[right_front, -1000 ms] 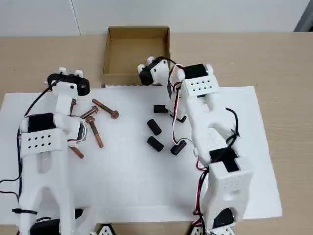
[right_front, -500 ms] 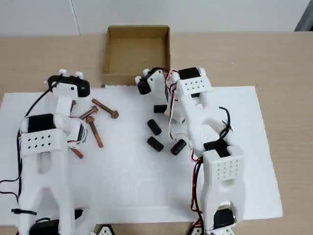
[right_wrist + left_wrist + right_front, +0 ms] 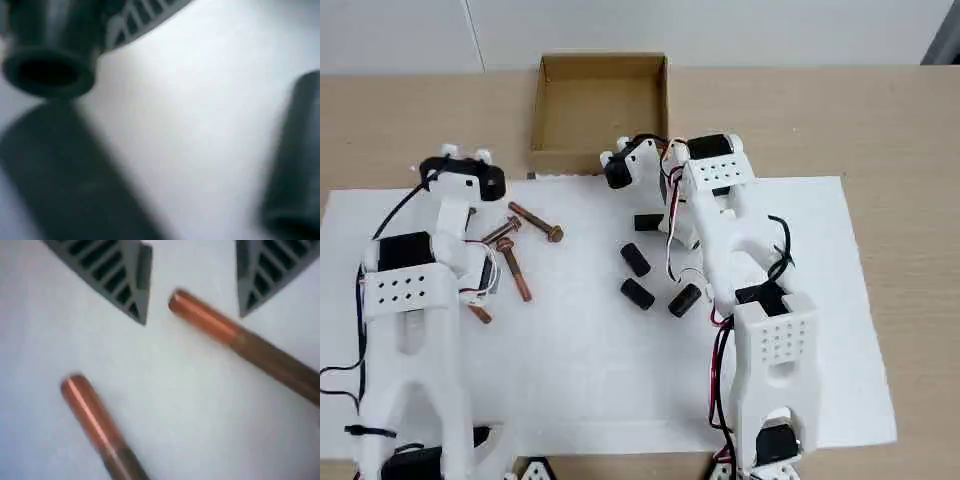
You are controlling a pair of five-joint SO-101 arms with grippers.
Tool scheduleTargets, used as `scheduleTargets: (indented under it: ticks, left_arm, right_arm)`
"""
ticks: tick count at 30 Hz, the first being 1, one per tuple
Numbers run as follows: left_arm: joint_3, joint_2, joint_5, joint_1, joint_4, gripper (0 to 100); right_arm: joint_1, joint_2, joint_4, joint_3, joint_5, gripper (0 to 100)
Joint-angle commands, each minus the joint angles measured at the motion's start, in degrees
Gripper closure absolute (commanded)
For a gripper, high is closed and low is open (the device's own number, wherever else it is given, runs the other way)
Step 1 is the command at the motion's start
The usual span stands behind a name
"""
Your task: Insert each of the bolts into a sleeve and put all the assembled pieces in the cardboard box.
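My left claw stands wide just above the sheet, its two ribbed fingers well apart, and the tip of one copper bolt lies between them. A second bolt lies near it on the same surface. Whether my right claw is gripping anything I cannot tell. One black sleeve sits right up against it with its open end toward the camera, and two more sleeves lie near it on the sheet. In the high view I count five bolts on the left half of the white sheet, one of them mostly hidden under the left arm. I count four sleeves around the sheet's middle, beside the right arm. The cardboard box sits on the desk right at the sheet's far edge.
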Motion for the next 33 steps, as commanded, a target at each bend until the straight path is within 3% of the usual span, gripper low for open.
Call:
scheduleTargets:
  ticks: [1,13,24,33]
  left_arm:
    - [-5.8,-0.2,1.7,-0.1,4.9,88]
    - [-17.9,4.2,2.6,4.1,9.9,88]
    - [-37.1,29.9,19.7,4.9,16.7,89]
    - [-39.3,35.1,23.6,4.9,17.0,89]
  right_arm:
    - [-1.1,-7.2,4.4,-4.2,-2.8,98.9]
    - [3.5,-14.3,10.2,-5.0,-10.2,98.9]
    - [8.3,-14.0,10.2,-4.7,-13.9,98.8]
    - [8.5,-14.0,10.2,-4.7,-13.9,98.8]
